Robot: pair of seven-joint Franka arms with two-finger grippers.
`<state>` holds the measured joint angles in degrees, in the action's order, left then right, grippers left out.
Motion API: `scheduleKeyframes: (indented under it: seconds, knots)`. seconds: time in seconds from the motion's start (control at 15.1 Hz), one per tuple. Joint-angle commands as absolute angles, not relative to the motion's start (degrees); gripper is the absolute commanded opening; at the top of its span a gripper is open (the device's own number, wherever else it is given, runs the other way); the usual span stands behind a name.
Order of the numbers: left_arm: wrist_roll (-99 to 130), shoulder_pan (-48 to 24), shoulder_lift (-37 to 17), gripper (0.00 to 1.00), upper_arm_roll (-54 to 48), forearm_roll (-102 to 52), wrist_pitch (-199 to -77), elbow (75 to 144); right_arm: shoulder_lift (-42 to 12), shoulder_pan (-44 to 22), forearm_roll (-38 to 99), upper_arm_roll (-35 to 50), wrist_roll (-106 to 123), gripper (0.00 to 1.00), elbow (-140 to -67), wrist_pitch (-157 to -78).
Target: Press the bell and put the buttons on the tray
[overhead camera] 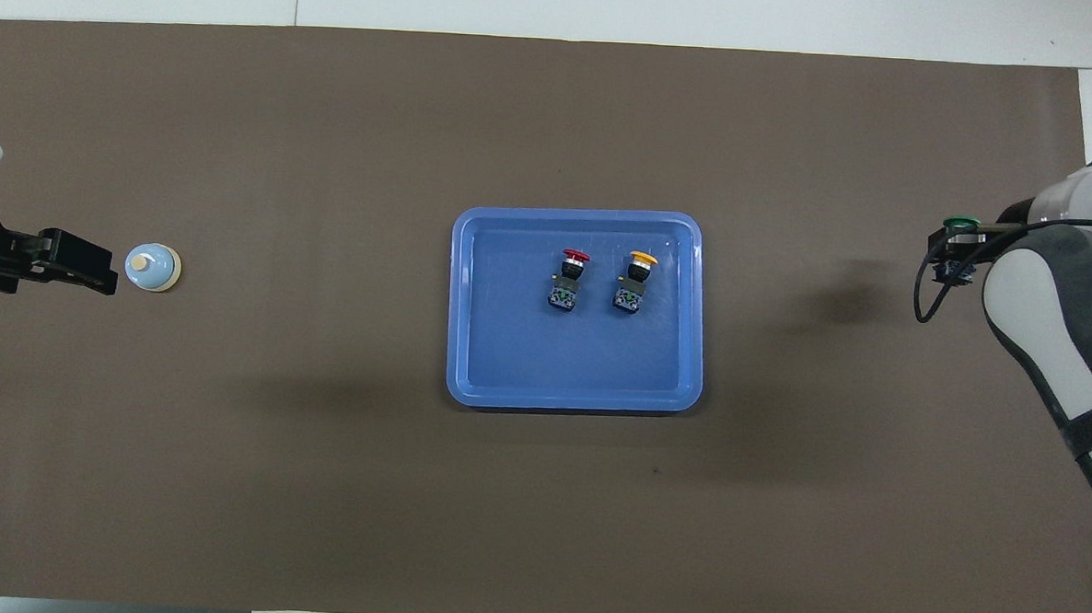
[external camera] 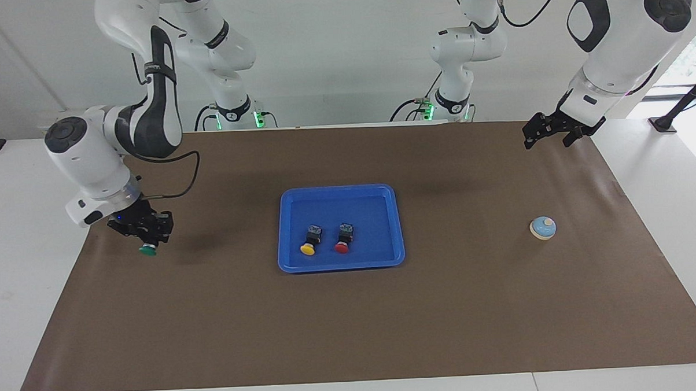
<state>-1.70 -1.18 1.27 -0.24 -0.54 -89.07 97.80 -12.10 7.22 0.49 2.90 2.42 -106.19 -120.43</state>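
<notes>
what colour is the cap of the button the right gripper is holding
Green. The green button in the right gripper shows best in the facing view.

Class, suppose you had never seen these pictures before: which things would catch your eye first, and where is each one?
The bright blue tray in the middle of the brown mat stands out first, with the yellow button and red button lying side by side in it. Next comes the right gripper, raised over the mat at the right arm's end, jaws shut on the green button. The small blue bell sits alone toward the left arm's end.
</notes>
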Motion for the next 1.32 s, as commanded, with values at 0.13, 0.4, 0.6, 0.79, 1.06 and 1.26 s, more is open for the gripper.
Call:
scheduleKeyframes:
  seconds: [0.13, 0.4, 0.6, 0.79, 1.06, 1.26]
  knots:
    - [-1.14, -1.41, 1.67, 1.00, 0.09, -0.70, -88.42, 97.56, -14.41, -11.38, 0.79, 2.72, -21.65, 0.00, -98.27, -114.17]
    - [-1.14, -1.41, 1.67, 1.00, 0.09, -0.70, -88.42, 97.56, -18.52, -24.41, 0.79, 2.72, -38.37, 0.00, -95.03, -116.98]
    - [-1.14, -1.41, 1.67, 1.00, 0.09, -0.70, -88.33, 97.56, -25.12, -30.48, 0.53, 2.72, -45.86, 0.00, -90.27, -120.13]
    - [-1.14, -1.41, 1.67, 1.00, 0.09, -0.70, -88.33, 97.56, -28.64, -32.86, 0.09, 2.72, -49.38, 0.00, -89.91, -125.23]
    - [-1.14, -1.41, 1.67, 1.00, 0.09, -0.70, -88.42, 97.56, -30.58, -34.27, -0.35, 2.72, -50.62, 0.00, -91.32, -128.14]
    - [-1.14, -1.41, 1.67, 1.00, 0.09, -0.70, -88.33, 97.56, -32.08, -35.68, -0.35, 2.72, -50.71, 0.00, -92.10, -131.38]
